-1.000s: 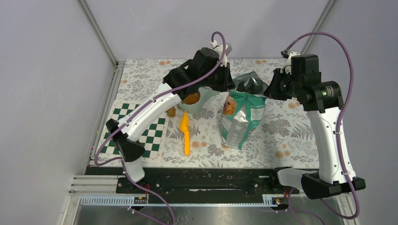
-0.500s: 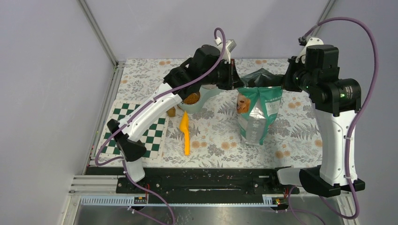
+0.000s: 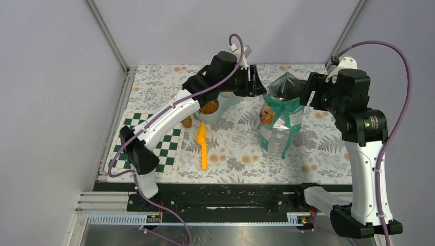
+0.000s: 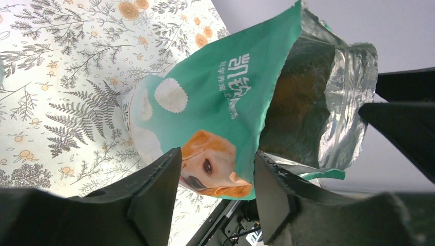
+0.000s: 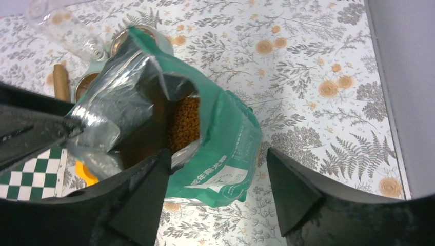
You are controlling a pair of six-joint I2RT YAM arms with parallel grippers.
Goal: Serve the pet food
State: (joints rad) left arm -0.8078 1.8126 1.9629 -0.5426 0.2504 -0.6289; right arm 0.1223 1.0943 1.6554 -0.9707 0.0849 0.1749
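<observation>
While the teal-and-silver bag [image 3: 279,125] stands upright on the floral-covered table [image 3: 231,154] with its mouth gaping, we find both arms poised at its top and neither holding it. Our left gripper [image 4: 216,156] sits at the bag's upper left, its jaws spread wide. From the right wrist camera one dark tip of it seems to meet the crumpled silver lining at the mouth, though we cannot tell whether it truly touches. Our right gripper [image 5: 218,154] hangs above the bag's right side, jaws likewise spread. The bag's green panel shows in the gap between them, and no finger presses it.

The pet food [image 5: 184,125], a mass of small brown kibble, lies deep inside the bag, seen straight down through the opening. More of the same brown pellets fill a teal bowl [image 3: 218,116] left of the bag, partly under the left arm. An orange scoop [image 3: 203,146] lies flat on the table, also left of the bag and nearer the arm bases than the bowl. Farther left of the bag lies a green-and-white chequered mat [image 3: 154,148], and a small brown cylinder [image 3: 187,122] rests at its edge, just beside the bowl.
</observation>
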